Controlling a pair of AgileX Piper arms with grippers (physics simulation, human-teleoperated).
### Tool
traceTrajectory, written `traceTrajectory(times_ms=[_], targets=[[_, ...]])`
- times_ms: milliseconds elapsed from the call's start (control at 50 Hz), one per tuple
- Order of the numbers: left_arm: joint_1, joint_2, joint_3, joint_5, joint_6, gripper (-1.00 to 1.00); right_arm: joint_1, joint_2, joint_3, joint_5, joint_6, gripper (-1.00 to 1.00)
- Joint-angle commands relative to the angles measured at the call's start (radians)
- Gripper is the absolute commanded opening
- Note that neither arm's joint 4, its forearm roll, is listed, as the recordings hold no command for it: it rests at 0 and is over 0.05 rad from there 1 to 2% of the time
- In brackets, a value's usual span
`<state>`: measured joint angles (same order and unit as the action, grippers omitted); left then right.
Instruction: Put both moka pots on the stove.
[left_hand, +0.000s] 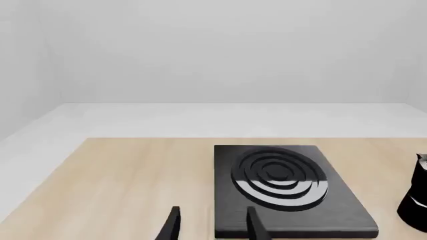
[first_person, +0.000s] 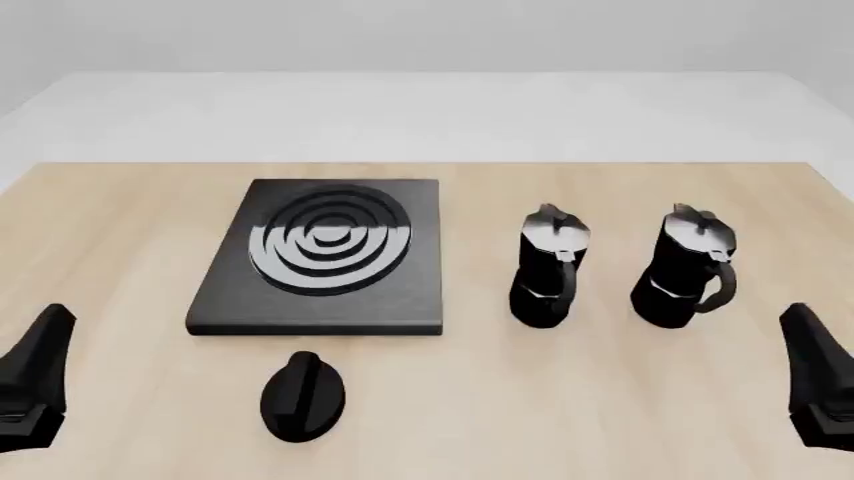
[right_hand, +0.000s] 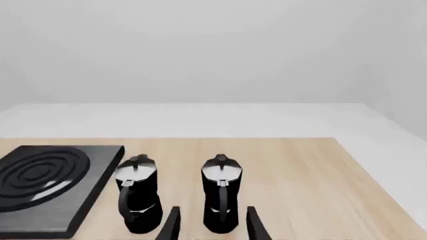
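Both moka pots (first_person: 549, 268) (first_person: 683, 267) upright (handles toward arms' side), beside stove (first_person: 324, 257)

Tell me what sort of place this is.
Likely a simulated kitchen-style test bench, not a real kitchen: a bare wooden table in a blank pale room carries only a stove, two moka pots and a loose black knob.
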<state>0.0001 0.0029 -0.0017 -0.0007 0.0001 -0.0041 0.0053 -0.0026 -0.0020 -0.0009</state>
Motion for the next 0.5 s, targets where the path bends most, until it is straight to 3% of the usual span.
traceTrajectory(times_ms=[20, 300, 340, 400, 500], targets=[[0.000, 0.004, -0.003, -0.001, 0.000, 1.00, 0.001, 0.016, 0.000, 0.001, -0.004, 1.00], [0.000, 0.005, -0.003, -0.001, 0.000, 1.00, 0.008, 0.094, -0.019, -0.048, 0.010, 1.00], [0.000, 0.005, -0.003, -0.001, 0.000, 1.00, 0.018, 0.190, -0.040, -0.086, 0.023, 1.00], [0.000, 0.005, -0.003, -0.001, 0.000, 1.00, 0.037, 0.193, -0.126, -0.020, 0.034, 1.00], [0.000, 0.005, -0.003, -0.001, 0.000, 1.00, 0.051, 0.265, -0.217, 0.005, 0.029, 1.00]])
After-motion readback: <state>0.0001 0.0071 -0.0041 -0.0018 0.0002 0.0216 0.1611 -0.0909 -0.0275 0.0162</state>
